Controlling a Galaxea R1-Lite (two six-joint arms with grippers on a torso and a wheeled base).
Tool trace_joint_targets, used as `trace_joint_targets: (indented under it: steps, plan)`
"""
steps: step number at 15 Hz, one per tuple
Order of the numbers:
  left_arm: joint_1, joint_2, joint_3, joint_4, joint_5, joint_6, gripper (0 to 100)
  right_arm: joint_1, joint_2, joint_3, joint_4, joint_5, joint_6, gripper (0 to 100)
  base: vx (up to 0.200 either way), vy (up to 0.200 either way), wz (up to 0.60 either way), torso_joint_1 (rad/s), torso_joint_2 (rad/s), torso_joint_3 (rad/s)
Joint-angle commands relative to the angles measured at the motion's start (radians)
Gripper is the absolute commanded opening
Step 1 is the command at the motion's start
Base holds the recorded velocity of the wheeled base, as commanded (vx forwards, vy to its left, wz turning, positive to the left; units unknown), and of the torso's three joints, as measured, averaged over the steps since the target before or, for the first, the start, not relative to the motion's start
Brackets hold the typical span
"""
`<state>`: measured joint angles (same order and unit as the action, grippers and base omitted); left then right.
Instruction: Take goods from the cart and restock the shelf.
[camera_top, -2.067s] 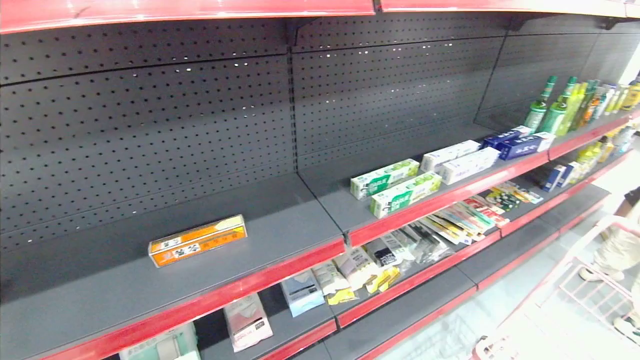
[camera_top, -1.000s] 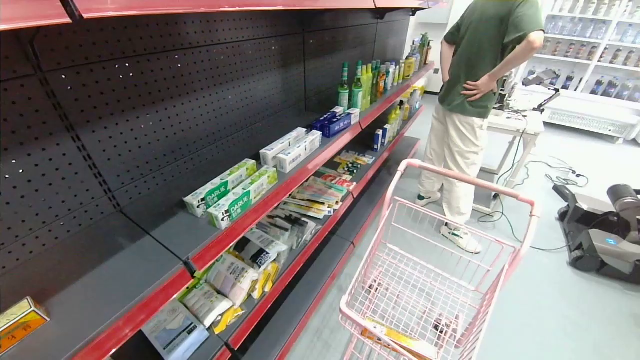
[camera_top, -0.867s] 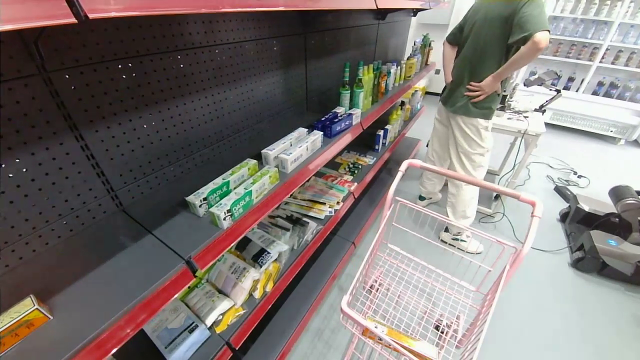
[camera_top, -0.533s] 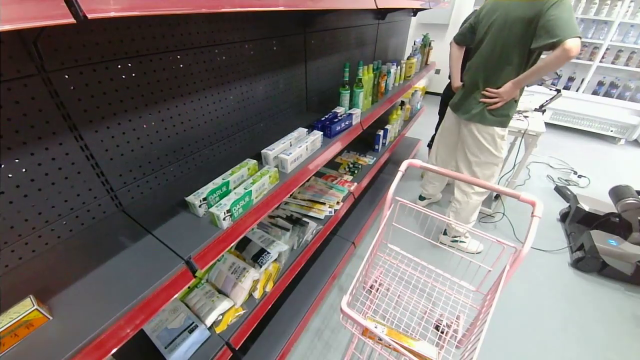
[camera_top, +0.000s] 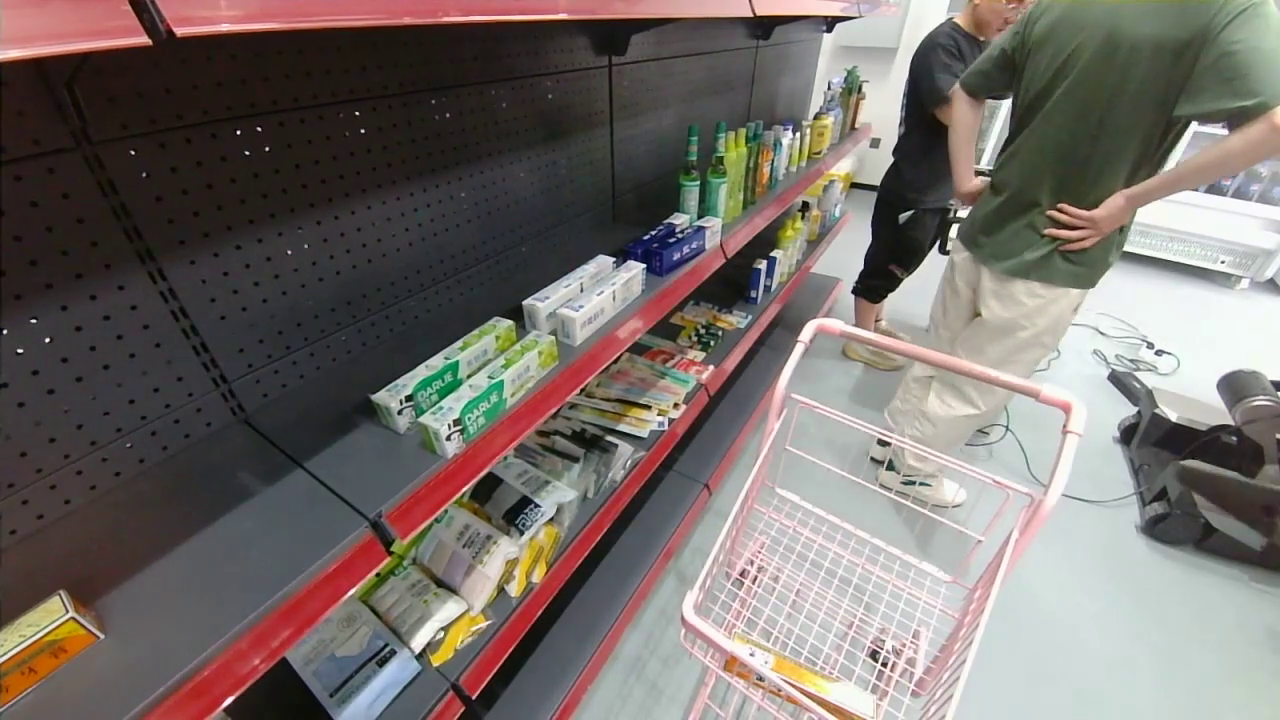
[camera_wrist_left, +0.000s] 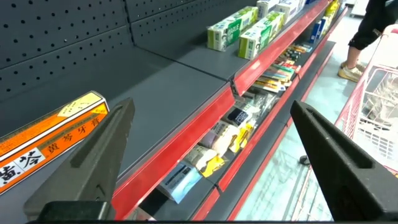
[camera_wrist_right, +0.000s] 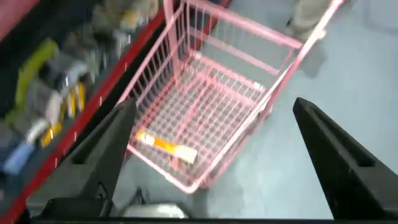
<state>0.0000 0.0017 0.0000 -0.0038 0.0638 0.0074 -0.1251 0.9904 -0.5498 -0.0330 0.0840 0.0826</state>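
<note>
- My right wrist view looks down into the cart (camera_top: 930, 360), so fetching comes next.
- The right claw (camera_wrist_right: 212, 102) hangs spread and empty; what looks like an orange box (camera_wrist_right: 165, 144) lies in the cart below it.
- The left claw (camera_wrist_left: 210, 106), also spread, is beside the shelf.

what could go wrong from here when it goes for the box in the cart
1. The orange box lies flat on the floor of the pink cart, close to a wire wall. The open right gripper may snag the wires or slip off the box.
2. The open left gripper hangs near the box on the shelf. A careless swing could knock it.
</note>
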Motion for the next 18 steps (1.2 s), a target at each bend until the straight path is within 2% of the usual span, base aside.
trace_joint_targets:
  steps: [1,3,5,12,18]
  plan:
    - [0.000,0.001,0.000,-0.001,0.001,0.000,100,-0.050,0.557,-0.105,-0.021,0.197,-0.208,100,0.000,0.000,0.00,0.000,0.00,0.000]
    - [0.000,0.001,0.000,-0.001,0.001,0.000,100,-0.037,0.761,-0.136,-0.021,0.230,-0.446,100,0.000,0.000,0.00,0.000,0.00,0.000]
    - [0.000,0.001,0.000,-0.001,0.001,0.000,100,-0.027,0.864,-0.168,-0.021,0.232,-0.586,100,0.000,0.000,0.00,0.000,0.00,0.000]
    - [0.000,0.001,0.000,-0.001,-0.001,0.000,100,0.114,0.981,-0.202,-0.013,0.227,-0.601,100,0.000,0.000,0.00,0.000,0.00,0.000]
    - [0.000,0.001,0.000,-0.001,0.001,0.000,100,0.176,1.025,-0.197,-0.013,0.229,-0.606,100,0.000,0.000,0.00,0.000,0.00,0.000]
